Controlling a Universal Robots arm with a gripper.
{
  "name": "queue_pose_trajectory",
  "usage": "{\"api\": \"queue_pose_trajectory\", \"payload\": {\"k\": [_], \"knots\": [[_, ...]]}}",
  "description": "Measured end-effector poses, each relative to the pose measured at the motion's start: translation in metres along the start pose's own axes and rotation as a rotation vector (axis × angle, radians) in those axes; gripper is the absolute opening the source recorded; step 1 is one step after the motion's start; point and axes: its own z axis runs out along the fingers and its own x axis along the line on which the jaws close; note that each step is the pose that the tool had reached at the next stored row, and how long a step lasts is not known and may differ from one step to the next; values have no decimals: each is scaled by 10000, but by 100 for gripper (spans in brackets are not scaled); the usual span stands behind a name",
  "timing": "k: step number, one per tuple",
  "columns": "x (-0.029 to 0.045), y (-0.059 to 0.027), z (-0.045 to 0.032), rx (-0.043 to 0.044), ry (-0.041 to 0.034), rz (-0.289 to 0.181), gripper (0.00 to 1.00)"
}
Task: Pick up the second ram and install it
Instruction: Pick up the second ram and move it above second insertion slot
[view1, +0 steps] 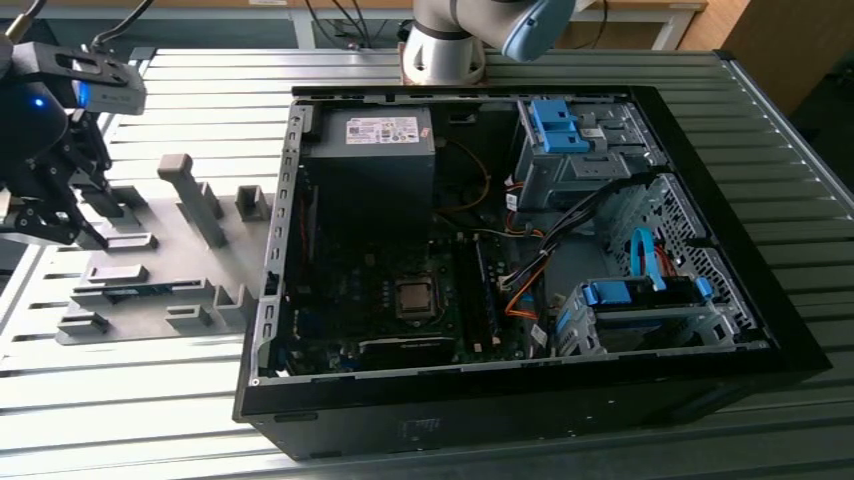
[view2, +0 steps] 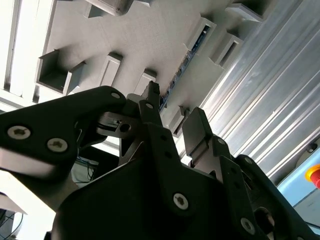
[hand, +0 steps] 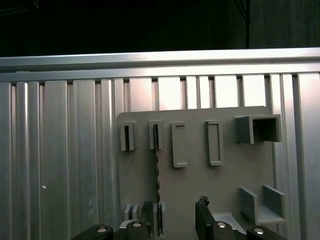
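Currently: black two-finger gripper (hand: 175, 214) part open, empty. Thin blue-green circuit-board ram stick (hand: 157, 172) below it, on edge in grey slotted holder plate (hand: 225, 185), close by one finger, off-centre. Likely hazard: finger striking stick's edge on descent.

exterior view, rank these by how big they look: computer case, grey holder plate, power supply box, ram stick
1. computer case
2. grey holder plate
3. power supply box
4. ram stick, a thin sliver
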Motion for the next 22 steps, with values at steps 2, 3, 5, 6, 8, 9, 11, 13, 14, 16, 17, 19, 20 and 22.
{"api": "queue_pose_trajectory", "payload": {"k": [2, 3, 5, 6, 8, 9, 11, 13, 14, 16, 17, 19, 20, 22], "knots": [[1, 0, 13, 0, 0, 5, 46], [1, 0, 13, -2, 2, 5, 46], [1, 0, 15, 0, 0, 6, 46], [1, 0, 15, 0, 0, 6, 46], [1, 0, 20, 2, -1, 6, 46], [1, -1, 26, 4, -3, 6, 46], [2, 0, 38, 0, 0, 6, 46], [2, 0, 54, 0, 0, 6, 46], [3, 0, 63, 1, 0, 6, 46], [3, -1, 79, 0, 0, 6, 46], [4, -1, 89, 0, 1, 6, 46], [7, -1, 107, 0, 1, 5, 46], [12, -1, 115, -1, 2, 5, 46], [27, 3, 134, 0, 1, 5, 46]]}}
